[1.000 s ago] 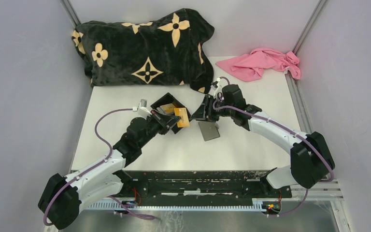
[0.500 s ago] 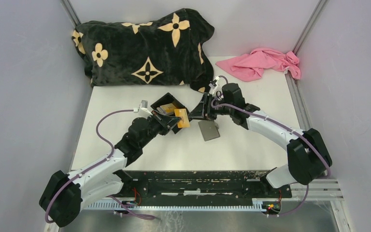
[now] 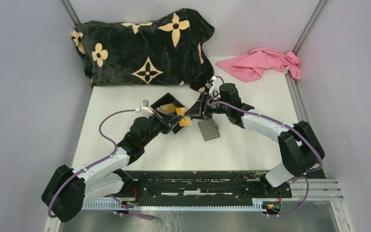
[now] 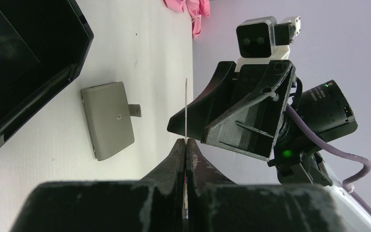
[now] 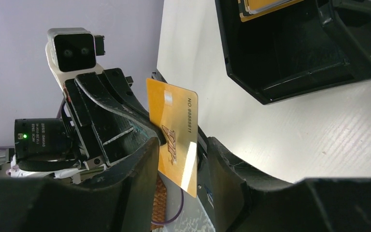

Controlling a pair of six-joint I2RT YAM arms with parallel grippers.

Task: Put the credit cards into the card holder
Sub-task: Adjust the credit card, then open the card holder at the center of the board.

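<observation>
The white bench (image 3: 251, 145) carries everything. Across its far left corner lies a black blanket (image 3: 145, 46) with tan flower shapes, and a crumpled pink cloth (image 3: 263, 63) sits at the far right corner.

Both arms reach in toward the middle of the bench, and their tools meet just right of an open black box (image 3: 166, 104). The box rests on the bench left of centre, and a few gold stacked cards (image 5: 265, 6) lie inside it.

The left tool (image 4: 185, 145) has its 2 fingers pressed together on 1 gold credit card (image 5: 176, 133). It holds the card upright in the air above the bench, between the box and the card holder. From the left wrist the card (image 4: 186, 111) shows only as a thin edge rising out of the fingertips.

The right tool (image 5: 181, 159) faces the left one with its fingers spread apart, and the card stands in the gap between them. Whether either finger touches the card cannot be told.

The grey card holder (image 3: 208, 130) lies flat and folded shut on the bench, just right of the box, near the 2 tools. Its small clasp tab (image 4: 134, 110) sticks out from 1 side.
</observation>
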